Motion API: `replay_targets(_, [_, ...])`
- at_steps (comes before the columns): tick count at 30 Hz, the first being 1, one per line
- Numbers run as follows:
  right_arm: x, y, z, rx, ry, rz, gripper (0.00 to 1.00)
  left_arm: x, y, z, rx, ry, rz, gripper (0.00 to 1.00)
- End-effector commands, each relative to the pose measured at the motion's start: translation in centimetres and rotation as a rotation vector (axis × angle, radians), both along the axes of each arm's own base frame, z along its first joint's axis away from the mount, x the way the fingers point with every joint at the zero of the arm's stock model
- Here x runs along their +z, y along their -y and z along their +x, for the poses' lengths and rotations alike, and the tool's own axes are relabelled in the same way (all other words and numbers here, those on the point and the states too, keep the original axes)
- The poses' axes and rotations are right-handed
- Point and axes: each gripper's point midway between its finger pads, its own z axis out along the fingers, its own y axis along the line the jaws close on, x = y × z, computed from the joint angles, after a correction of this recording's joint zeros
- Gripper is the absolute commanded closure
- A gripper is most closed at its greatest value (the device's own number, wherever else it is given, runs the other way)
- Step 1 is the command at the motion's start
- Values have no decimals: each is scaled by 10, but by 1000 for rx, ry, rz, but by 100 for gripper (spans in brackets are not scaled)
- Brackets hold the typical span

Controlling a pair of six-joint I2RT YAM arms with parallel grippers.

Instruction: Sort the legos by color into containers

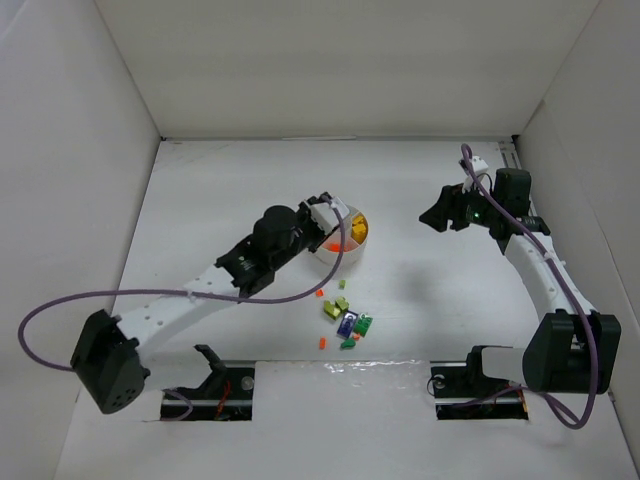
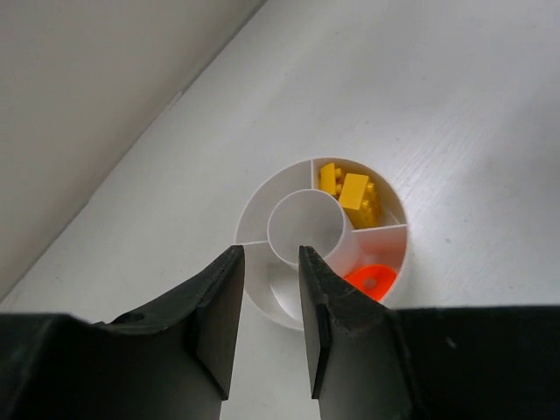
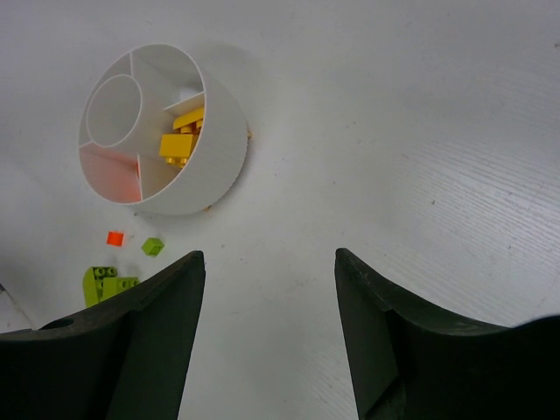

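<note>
Your left pincer hung barely parted, empty, over the dish, yellows and orange in; other legos lay loose in front of it. Right pincer gaped, empty.

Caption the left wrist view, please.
Left fingers, apart and empty, above the round white plastic divided dish holding yellow bricks and an orange piece.

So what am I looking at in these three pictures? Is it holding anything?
Two robot arms, left and right, sorting toy bricks by colour. One picture looks down from above; the other two come from cameras on each wrist. The left hand hovers over a divided white dish, which holds yellow bricks and an orange piece. The right hand is wide open, off to the side. Loose bricks lie on the table near the dish. Neither hand holds anything.
</note>
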Motion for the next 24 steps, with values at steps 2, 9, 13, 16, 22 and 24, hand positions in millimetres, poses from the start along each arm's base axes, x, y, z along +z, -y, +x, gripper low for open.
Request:
replay_targets(2, [14, -2, 3, 24, 56, 4, 34, 0, -8, -61, -142, -277, -57, 71])
replay_targets(9, [8, -6, -2, 33, 43, 5, 34, -54, -30, -147, -435, -509, 121, 52])
replay_targets(13, [8, -6, -2, 33, 43, 5, 34, -66, -34, -148, -462, -501, 189, 44])
replay_targets(16, [14, -5, 0, 34, 53, 5, 34, -80, -41, -135, -482, -462, 289, 43])
replay_targets(22, [11, -5, 1, 37, 49, -1, 33, -124, -55, -133, -601, -401, 470, 42])
replay_targets(24, [12, -8, 2, 47, 49, -1, 33, -139, -57, -128, -590, -435, 473, 42])
